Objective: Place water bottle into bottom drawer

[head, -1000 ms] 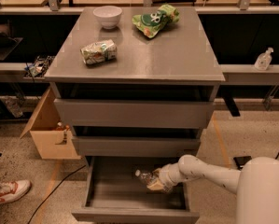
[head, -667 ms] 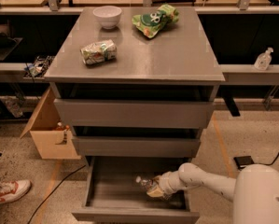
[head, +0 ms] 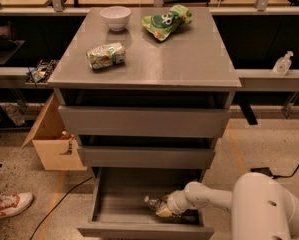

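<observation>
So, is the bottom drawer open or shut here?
Open: the bottom drawer is pulled out, its floor visible, with the claw and water bottle down inside it.

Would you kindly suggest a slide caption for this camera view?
Gripper low inside the open bottom drawer, with the water bottle at its tip.

In the bottom drawer point(head: 96, 200) (lowest of three), the water bottle point(head: 152, 202) lies at the end effector point(head: 163, 210).

Table point(head: 189, 59), well above the gripper point(head: 163, 210) that is in the bottom drawer point(head: 124, 204): white bowl point(head: 115, 18), green snack bag point(head: 166, 21), crumpled green-white packet point(head: 105, 55). Above right of the gripper: pump bottle point(head: 282, 64). Left of it: cardboard box point(head: 54, 144), sneaker point(head: 9, 206).
</observation>
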### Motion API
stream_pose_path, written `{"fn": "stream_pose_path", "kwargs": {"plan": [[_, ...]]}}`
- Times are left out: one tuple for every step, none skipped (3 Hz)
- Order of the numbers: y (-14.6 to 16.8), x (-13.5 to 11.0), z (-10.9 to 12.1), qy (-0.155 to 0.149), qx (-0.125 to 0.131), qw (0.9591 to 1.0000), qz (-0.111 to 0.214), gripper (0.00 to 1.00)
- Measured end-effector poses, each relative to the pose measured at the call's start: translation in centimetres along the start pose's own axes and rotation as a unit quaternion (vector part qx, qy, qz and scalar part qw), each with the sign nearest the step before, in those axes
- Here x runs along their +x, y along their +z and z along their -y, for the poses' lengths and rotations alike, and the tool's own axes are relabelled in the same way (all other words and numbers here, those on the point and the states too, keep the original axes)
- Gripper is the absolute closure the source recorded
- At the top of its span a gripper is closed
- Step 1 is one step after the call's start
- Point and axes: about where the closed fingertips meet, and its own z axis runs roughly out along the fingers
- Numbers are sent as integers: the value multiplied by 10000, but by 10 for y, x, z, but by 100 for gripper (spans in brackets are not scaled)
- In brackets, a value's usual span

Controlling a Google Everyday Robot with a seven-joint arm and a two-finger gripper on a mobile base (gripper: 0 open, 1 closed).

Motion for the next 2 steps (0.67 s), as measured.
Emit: {"fn": "stream_pose_path", "kwargs": {"plan": [[19,5,5,188,52,9997,-155,99],[21,5,4,198,36,9997,-163,84]]}}
